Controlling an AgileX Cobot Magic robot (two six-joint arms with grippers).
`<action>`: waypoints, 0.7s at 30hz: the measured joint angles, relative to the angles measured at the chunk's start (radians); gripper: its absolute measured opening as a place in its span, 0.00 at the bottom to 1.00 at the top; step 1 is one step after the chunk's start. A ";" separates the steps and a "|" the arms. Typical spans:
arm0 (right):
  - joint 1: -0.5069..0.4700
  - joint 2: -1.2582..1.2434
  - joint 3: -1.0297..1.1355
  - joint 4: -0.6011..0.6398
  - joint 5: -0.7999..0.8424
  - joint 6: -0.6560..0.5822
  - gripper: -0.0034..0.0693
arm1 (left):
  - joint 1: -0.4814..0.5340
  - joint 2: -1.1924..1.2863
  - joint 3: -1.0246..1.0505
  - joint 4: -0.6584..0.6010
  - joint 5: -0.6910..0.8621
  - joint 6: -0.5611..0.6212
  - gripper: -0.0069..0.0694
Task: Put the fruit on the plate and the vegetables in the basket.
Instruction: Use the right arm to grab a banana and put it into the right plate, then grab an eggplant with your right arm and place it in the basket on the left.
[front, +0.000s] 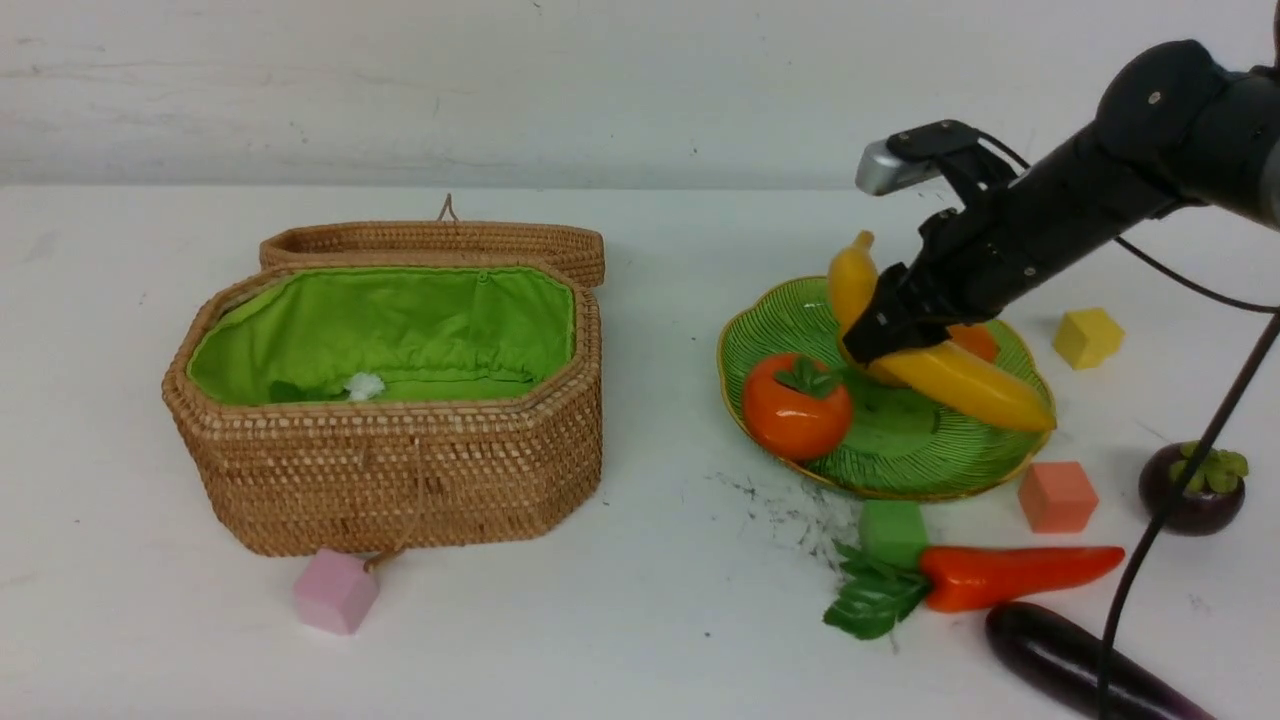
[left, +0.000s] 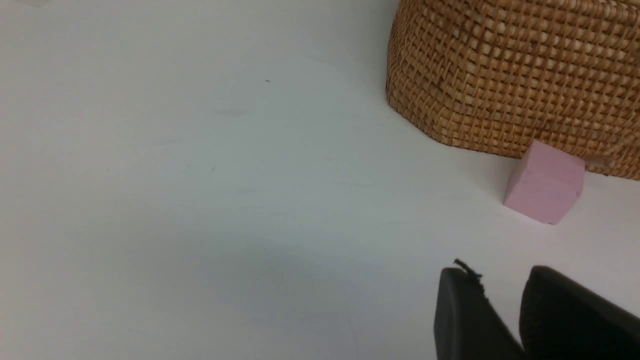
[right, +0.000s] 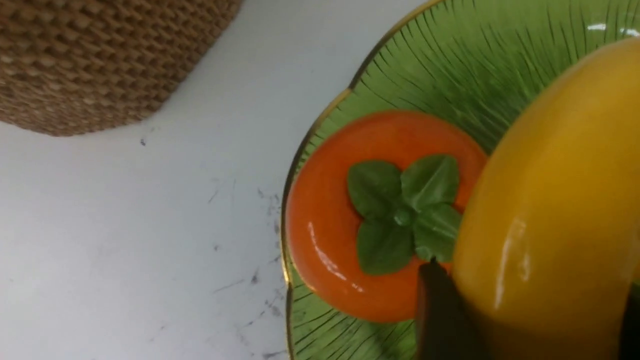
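Spotting the eggplant (front: 1075, 655) nearest, lying loose at the front right of the counter (front: 650, 600) and waiting for the basket (front: 400, 470). Starting far left: hovering the left claw (left: 497, 280) low over bare counter, narrowly parted and gripping nothing, idling near the pink cube (front: 335, 592) sitting just beside the basket. Showing the lid (front: 430, 240) thrown back so vegetables can drop onto the green lining; glimpsing a white-and-green scrap inside, probably the radish (front: 362, 385), mostly hidden by the wicker wall. Moving right to the plate (front: 900, 450): already carrying the persimmon (front: 795, 405), cap up, near its left rim. Clamping the banana (front: 970, 385) mid-length in the right claw (front: 900, 325), tilting it stem-end up at the plate's right side; judging this as the setting-down step, aiming for bare ribs beside the persimmon. Leaving the pepper (front: 1010, 575) in front of the plate and the mangosteen (front: 1195, 490) far right, both unsorted.
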 joint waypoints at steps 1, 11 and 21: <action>0.000 0.006 0.000 0.000 -0.009 0.000 0.50 | 0.000 0.000 0.000 0.000 0.000 0.000 0.32; 0.000 0.008 0.000 0.008 -0.017 0.042 0.87 | 0.000 0.000 0.000 0.000 0.000 0.000 0.34; 0.000 -0.289 0.007 -0.221 0.235 0.236 0.94 | 0.000 0.000 0.000 0.000 0.000 0.000 0.35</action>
